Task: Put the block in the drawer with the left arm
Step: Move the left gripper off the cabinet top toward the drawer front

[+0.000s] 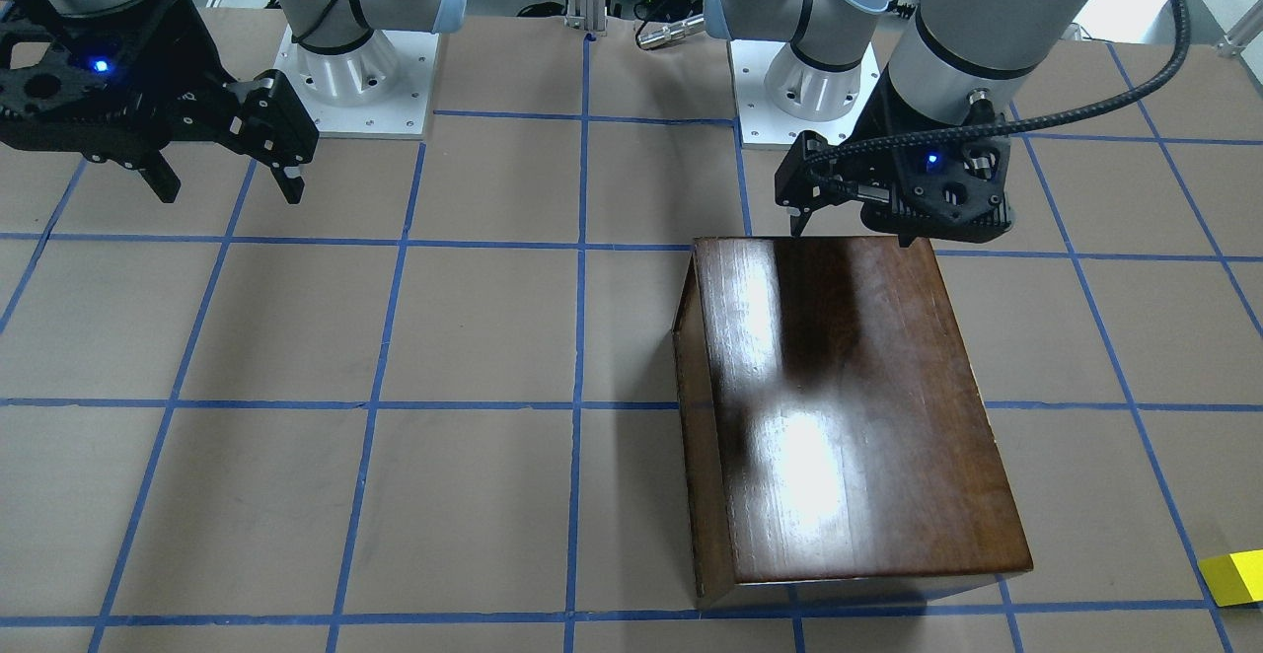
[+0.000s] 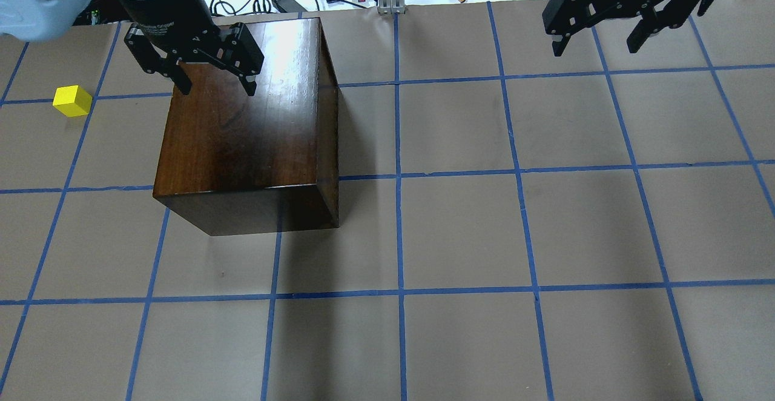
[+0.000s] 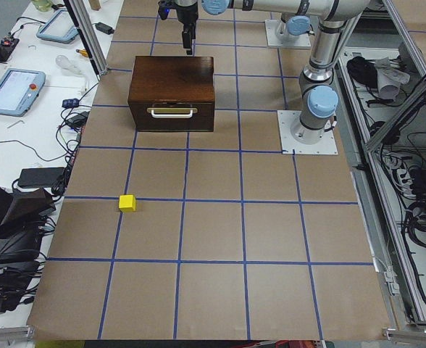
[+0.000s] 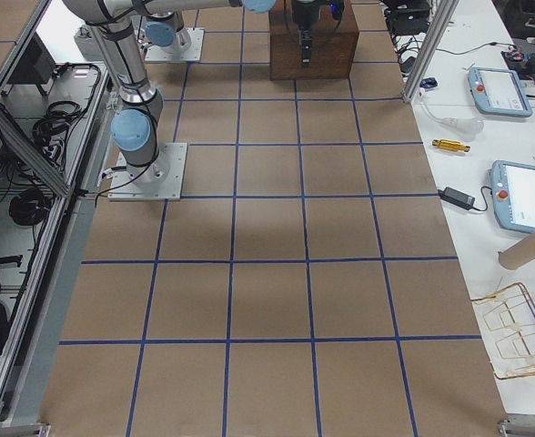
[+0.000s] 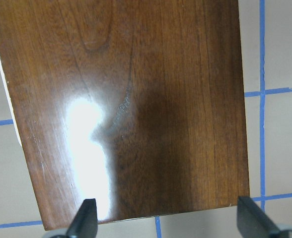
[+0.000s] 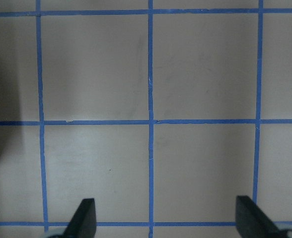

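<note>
The yellow block (image 2: pixel 72 100) lies on the table to the left of the dark-brown wooden box (image 2: pixel 242 128); it also shows in the front view (image 1: pixel 1233 576) and the left side view (image 3: pixel 127 203). The drawer is shut; its dark front panel with a pale handle (image 3: pixel 172 113) faces the block. My left gripper (image 2: pixel 212 83) hangs open and empty over the far part of the box top (image 5: pixel 126 109), fingertips (image 5: pixel 86 220) apart. My right gripper (image 2: pixel 596 43) is open and empty above bare table at the far right, as the right wrist view (image 6: pixel 168 218) shows.
The table (image 2: pixel 460 231) is brown paper with a blue tape grid. The two arm bases (image 1: pixel 355 71) stand at the robot's edge. Tablets and cables (image 3: pixel 14 90) lie on the side bench beyond the table's far edge.
</note>
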